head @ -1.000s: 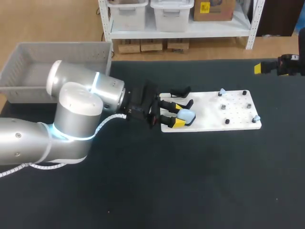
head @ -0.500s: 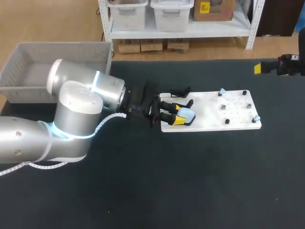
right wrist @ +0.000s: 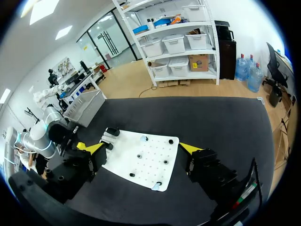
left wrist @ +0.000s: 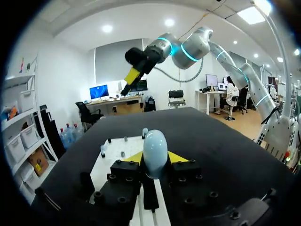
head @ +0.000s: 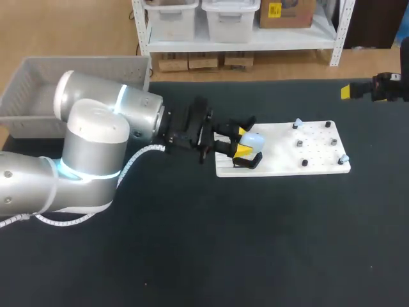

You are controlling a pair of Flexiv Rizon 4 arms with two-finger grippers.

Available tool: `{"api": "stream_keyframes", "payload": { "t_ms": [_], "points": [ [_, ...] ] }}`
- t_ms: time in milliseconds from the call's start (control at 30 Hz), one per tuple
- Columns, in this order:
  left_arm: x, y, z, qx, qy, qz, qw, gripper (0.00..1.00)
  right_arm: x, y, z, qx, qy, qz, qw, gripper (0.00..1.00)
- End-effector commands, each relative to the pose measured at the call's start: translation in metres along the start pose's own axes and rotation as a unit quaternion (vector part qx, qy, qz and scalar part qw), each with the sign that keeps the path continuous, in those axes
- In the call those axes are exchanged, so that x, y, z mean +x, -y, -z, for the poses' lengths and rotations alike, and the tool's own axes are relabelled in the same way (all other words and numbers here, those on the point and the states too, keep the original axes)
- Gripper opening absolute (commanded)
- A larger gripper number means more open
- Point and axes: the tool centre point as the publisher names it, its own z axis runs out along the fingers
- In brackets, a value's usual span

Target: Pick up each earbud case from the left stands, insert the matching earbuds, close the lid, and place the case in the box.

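A robotics lab is being shown. A bench (head: 268, 243) is being covered by a black mat and is being worked from two sides by industrial arms. The left arm (head: 96, 153), silver with a glowing ring at a joint, is being stretched across the mat, and the right arm (head: 383, 86) is being held at the far corner. A white perforated plate (head: 319, 153) with small pegs and black stands (head: 243, 121) is being used as a test fixture on the bench. A grey slatted box (head: 38, 83) is being kept at the bench's left rear corner.
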Motion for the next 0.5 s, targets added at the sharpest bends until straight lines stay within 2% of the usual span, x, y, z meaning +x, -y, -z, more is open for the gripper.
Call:
{"api": "stream_keyframes", "payload": {
  "t_ms": [33, 233, 500],
  "points": [
    [-0.008, 0.011, 0.001, -0.035, 0.031, 0.008, 0.999, 0.0, 0.0, 0.0, 0.0, 0.0, 0.0, 0.0, 1.0, 1.0],
    [-0.023, 0.015, -0.012, -0.019, 0.071, 0.025, 0.997, 0.0, 0.0, 0.0, 0.0, 0.0, 0.0, 0.0, 1.0, 1.0],
    [-0.038, 0.021, -0.017, -0.013, 0.072, 0.024, 0.997, 0.0, 0.0, 0.0, 0.0, 0.0, 0.0, 0.0, 1.0, 1.0]
  ]
}}
